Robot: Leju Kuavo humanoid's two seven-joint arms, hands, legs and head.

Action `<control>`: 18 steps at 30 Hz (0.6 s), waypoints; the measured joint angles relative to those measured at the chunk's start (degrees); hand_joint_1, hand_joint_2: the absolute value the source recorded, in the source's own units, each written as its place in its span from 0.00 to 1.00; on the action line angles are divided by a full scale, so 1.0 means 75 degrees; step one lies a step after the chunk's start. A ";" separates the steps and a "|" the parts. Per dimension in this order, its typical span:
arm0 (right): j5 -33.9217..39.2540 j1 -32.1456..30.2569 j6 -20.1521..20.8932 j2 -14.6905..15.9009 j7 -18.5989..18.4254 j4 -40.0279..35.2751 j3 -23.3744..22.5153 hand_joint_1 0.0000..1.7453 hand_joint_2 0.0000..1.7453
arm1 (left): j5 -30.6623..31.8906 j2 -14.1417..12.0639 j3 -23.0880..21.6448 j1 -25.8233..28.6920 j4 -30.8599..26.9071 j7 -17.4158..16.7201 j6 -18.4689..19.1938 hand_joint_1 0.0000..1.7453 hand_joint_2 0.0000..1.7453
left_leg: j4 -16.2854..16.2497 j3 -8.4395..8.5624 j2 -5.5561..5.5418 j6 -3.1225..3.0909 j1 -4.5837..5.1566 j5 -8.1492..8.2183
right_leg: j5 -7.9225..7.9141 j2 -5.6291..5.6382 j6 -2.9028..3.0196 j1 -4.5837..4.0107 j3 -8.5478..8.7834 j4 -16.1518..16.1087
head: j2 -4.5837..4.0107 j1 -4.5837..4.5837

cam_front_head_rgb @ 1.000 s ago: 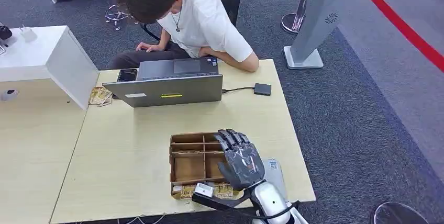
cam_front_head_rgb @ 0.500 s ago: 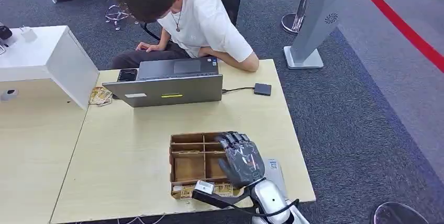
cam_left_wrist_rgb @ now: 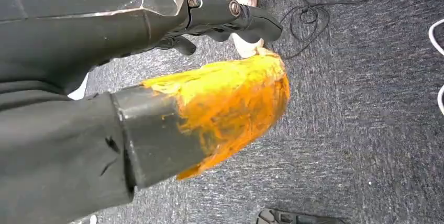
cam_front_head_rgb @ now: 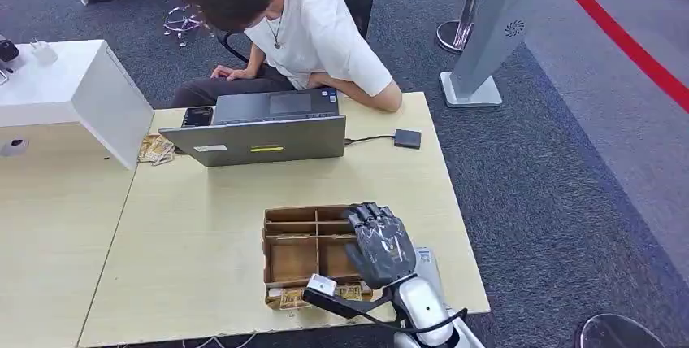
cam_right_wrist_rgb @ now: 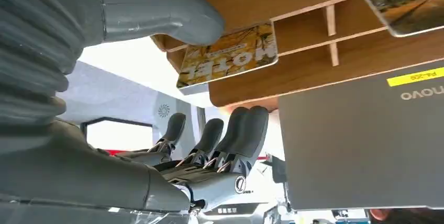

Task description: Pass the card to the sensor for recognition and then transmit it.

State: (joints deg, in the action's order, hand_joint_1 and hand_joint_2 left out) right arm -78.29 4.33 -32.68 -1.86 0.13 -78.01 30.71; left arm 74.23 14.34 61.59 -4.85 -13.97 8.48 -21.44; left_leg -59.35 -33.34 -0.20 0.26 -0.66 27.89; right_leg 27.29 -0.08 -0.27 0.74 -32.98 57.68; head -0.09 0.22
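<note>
Right hand (cam_front_head_rgb: 380, 244) fingers (cam_right_wrist_rgb: 246, 124) apart beside "MOTEL" card (cam_right_wrist_rgb: 229, 55); "novo" laptop (cam_right_wrist_rgb: 361, 140)

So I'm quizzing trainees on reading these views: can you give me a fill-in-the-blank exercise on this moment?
1. The right hand hovers over the wooden ___ with compartments.
2. The card below the thumb has the word ___ printed on it.
3. The person sits behind an open ___ across the table.
4. A cable links the laptop to a small ___ box.

Missing words: tray; MOTEL; laptop; dark
</note>
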 joint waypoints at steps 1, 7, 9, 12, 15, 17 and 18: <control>-0.0003 0.0000 0.0000 0.0000 -0.0003 0.0003 -0.0012 0.44 1.00 | 0.0000 0.0000 0.0000 0.0000 0.0000 0.0000 0.0000 0.00 0.00 | 0.0000 0.0000 0.0000 0.0000 0.0000 0.0000 | 0.0000 0.0000 0.0000 0.0000 0.0000 0.0000 | 0.0000 0.0000; -0.0009 -0.0001 0.0003 0.0000 -0.0009 0.0058 -0.0055 0.49 1.00 | 0.0000 0.0000 -0.0018 0.0000 0.0000 0.0000 0.0000 0.00 0.00 | 0.0000 0.0000 0.0000 0.0000 0.0000 0.0000 | 0.0000 0.0000 0.0000 0.0000 0.0000 0.0000 | 0.0000 0.0000; -0.0012 -0.0001 0.0003 0.0000 -0.0009 0.0058 -0.0058 0.49 1.00 | 0.0000 0.0000 -0.0017 0.0000 0.0000 0.0000 0.0000 0.00 0.00 | 0.0000 0.0000 0.0000 0.0000 0.0000 0.0000 | 0.0000 0.0000 0.0000 0.0000 0.0000 0.0000 | 0.0000 0.0000; -0.0017 -0.0002 0.0003 0.0000 -0.0009 0.0061 -0.0061 0.52 1.00 | 0.0000 0.0000 -0.0017 0.0000 0.0000 0.0000 0.0000 0.00 0.00 | 0.0000 0.0000 0.0000 0.0000 0.0000 0.0000 | 0.0000 0.0000 0.0000 0.0000 0.0000 0.0000 | 0.0000 0.0000; -0.0026 -0.0002 0.0003 0.0000 -0.0009 0.0061 -0.0061 0.53 1.00 | 0.0003 0.0000 -0.0017 0.0000 0.0000 0.0000 0.0000 0.00 0.00 | 0.0000 0.0000 0.0000 0.0000 0.0000 0.0000 | 0.0000 0.0000 0.0000 0.0000 0.0000 0.0000 | 0.0000 0.0000; -0.0026 -0.0002 0.0006 0.0000 -0.0009 0.0061 -0.0061 0.57 1.00 | 0.0003 0.0000 -0.0018 0.0000 0.0000 0.0000 0.0000 0.00 0.00 | 0.0000 0.0000 0.0000 0.0000 0.0000 0.0000 | 0.0000 0.0000 0.0000 0.0000 0.0000 0.0000 | 0.0000 0.0000; -0.0029 -0.0002 0.0003 0.0000 -0.0009 0.0061 -0.0061 0.59 1.00 | 0.0003 0.0000 -0.0020 0.0000 0.0000 0.0000 0.0000 0.00 0.00 | 0.0000 0.0000 0.0000 0.0000 0.0000 0.0000 | 0.0000 0.0000 0.0000 0.0000 0.0000 0.0000 | 0.0000 0.0000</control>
State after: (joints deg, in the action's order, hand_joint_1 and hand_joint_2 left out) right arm -78.51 4.31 -32.65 -1.86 0.07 -77.55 30.25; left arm 74.25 14.34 61.44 -4.86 -13.97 8.48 -21.44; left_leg -59.35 -33.34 -0.20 0.26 -0.66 27.89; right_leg 27.29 -0.08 -0.28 0.74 -32.98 57.68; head -0.09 0.22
